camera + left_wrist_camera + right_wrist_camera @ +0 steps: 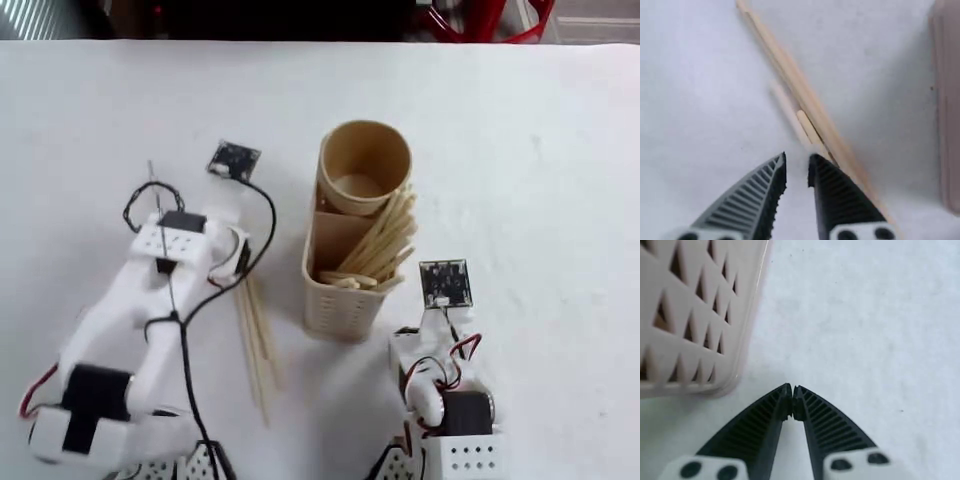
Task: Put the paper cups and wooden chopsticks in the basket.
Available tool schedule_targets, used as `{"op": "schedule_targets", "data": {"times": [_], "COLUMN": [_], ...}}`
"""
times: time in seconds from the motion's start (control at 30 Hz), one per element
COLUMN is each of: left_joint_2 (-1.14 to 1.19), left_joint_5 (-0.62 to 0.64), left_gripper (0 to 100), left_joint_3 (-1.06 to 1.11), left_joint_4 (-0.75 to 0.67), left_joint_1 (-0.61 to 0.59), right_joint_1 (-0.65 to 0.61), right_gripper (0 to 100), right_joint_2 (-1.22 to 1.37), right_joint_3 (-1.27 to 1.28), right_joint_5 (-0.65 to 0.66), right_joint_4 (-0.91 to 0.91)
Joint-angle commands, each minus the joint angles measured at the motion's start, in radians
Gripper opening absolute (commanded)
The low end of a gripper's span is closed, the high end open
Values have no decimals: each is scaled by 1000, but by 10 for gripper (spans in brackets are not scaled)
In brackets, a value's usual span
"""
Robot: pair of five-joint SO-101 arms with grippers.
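White tabletop (540, 180), both arms based at its near edge. A beige plastic basket (340, 312) with triangular cut-outs in its wall stands upright mid-table and is divided into compartments. Far compartment: tan paper cup (365, 165), upright, mouth up; one cup or several nested, cannot tell from the high view. Nearer compartments: bundle of pale wooden chopsticks (380, 245), leaning, upper ends over the rim on the right arm's side and against the cup's wall. Loose wooden chopsticks (258, 345) lie flat on the table between the white left arm (150, 290) and the basket. They lie close together, roughly parallel to the basket's long side and apart from it. Left wrist view: left gripper (797, 167) sits low over these loose sticks (805, 95). Its jaws are parted by a narrow gap with nothing between them. The darker finger (840, 200) overlaps the near end of the sticks; contact there is possible but not certain. The basket wall (947, 100) runs along that view's edge, near the sticks but apart from them. The white right arm (440, 400) sits just beside the basket's near corner. Right gripper (792, 392): jaws closed tip to tip, holding nothing, over bare table, just beside the foot of the basket wall (695, 325) and not touching it.
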Motion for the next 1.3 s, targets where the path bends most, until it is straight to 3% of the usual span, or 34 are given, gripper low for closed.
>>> {"op": "schedule_targets", "data": {"times": [0.0, 0.23, 0.37, 0.63, 0.83, 0.97, 1.27], "left_joint_2": [77, 166, 45, -219, -119, 1, 185], "left_joint_5": [11, 17, 80, 81, 81, 83, 87], "left_gripper": [54, 69, 124, 114, 115, 168, 172], "left_joint_3": [-75, -198, -107, 75, 31, -17, -158], "left_joint_4": [2, 94, 31, -49, -49, -46, 48], "left_joint_1": [7, 10, -8, -7, -1, 50, 61], "right_joint_1": [8, 8, 8, 8, 8, 8, 8], "right_gripper": [19, 19, 19, 19, 19, 19, 19], "right_joint_2": [-2, -2, -2, -2, -2, -2, -2], "right_joint_3": [9, 9, 9, 9, 9, 9, 9], "right_joint_5": [2, 2, 2, 2, 2, 2, 2], "right_joint_4": [4, 4, 4, 4, 4, 4, 4]}}
